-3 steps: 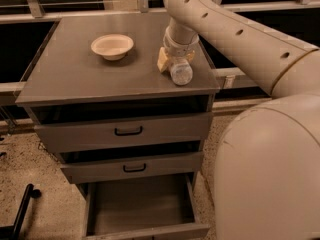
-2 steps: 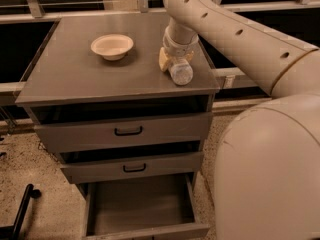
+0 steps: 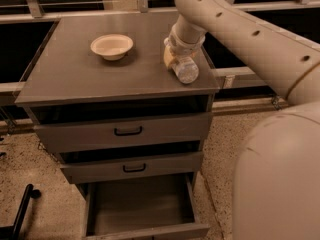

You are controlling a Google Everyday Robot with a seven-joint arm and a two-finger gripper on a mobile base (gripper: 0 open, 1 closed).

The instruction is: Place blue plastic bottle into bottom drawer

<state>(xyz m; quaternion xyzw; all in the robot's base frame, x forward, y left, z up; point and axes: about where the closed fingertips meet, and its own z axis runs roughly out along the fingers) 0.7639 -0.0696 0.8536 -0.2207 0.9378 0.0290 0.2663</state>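
Camera view, gripper (image 3: pixel 176 59) at the right front corner of the cabinet top (image 3: pixel 100 79), clasping the blue plastic bottle (image 3: pixel 185 70), cream bowl (image 3: pixel 112 46) well apart, bottom drawer (image 3: pixel 140 204) open below.

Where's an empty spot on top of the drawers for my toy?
The cabinet top is bare at front left, ahead of the bowl, and between bowl and blue plastic bottle. The right front is crowded: the gripper is at the bottle there. The open bottom drawer looks bare.
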